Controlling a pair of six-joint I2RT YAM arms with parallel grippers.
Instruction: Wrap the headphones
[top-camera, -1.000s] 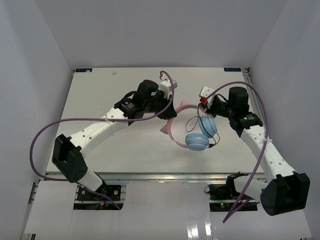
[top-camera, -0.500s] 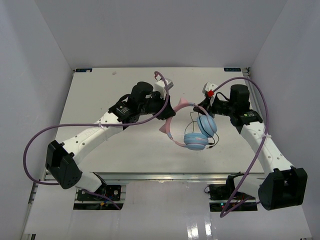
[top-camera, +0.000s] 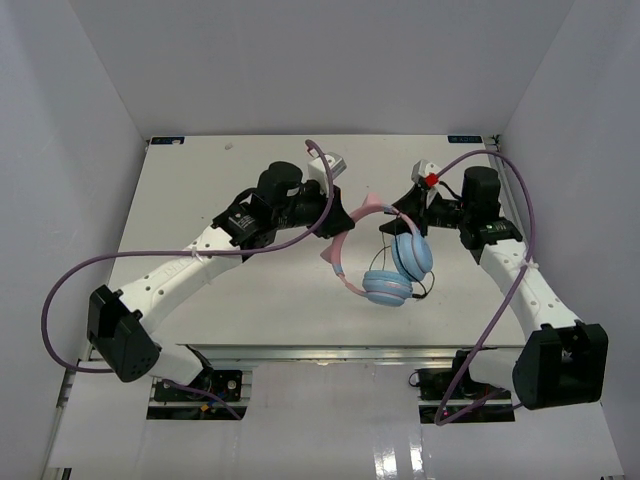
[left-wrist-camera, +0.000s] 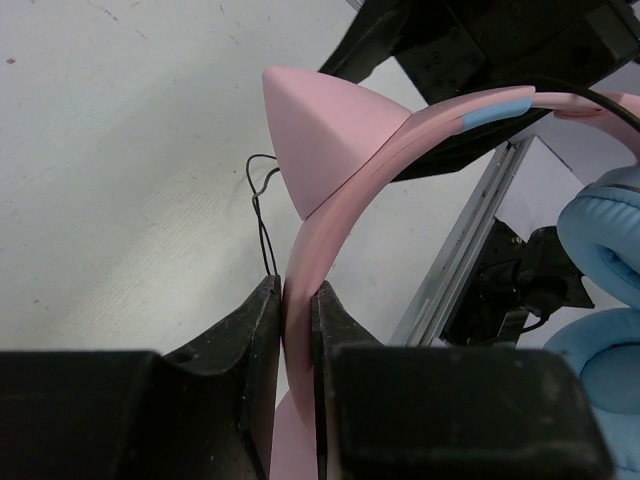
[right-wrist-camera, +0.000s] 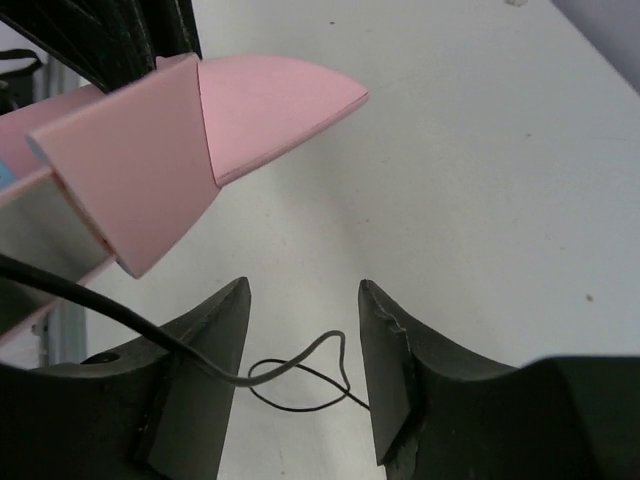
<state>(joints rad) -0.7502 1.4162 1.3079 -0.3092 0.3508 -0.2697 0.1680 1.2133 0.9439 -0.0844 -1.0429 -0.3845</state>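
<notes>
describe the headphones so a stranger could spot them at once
Start at the white table and look just right of its middle. There the over-ear headphones are pinched at the headband by the left gripper. They alone are pastel: pink cat-eared band, two round light-blue cups, thin black cable, unlike the thick purple robot cables.

Ear cups (left-wrist-camera: 610, 230) cut by frame edge; cable (right-wrist-camera: 75, 297) runs off frame; headband (left-wrist-camera: 330, 190) base hidden inside left end effector (left-wrist-camera: 297, 305).

White arms (top-camera: 170, 275); black joints (top-camera: 120, 335); black right gripper (right-wrist-camera: 302, 290); looping purple cables (top-camera: 45, 320).
</notes>
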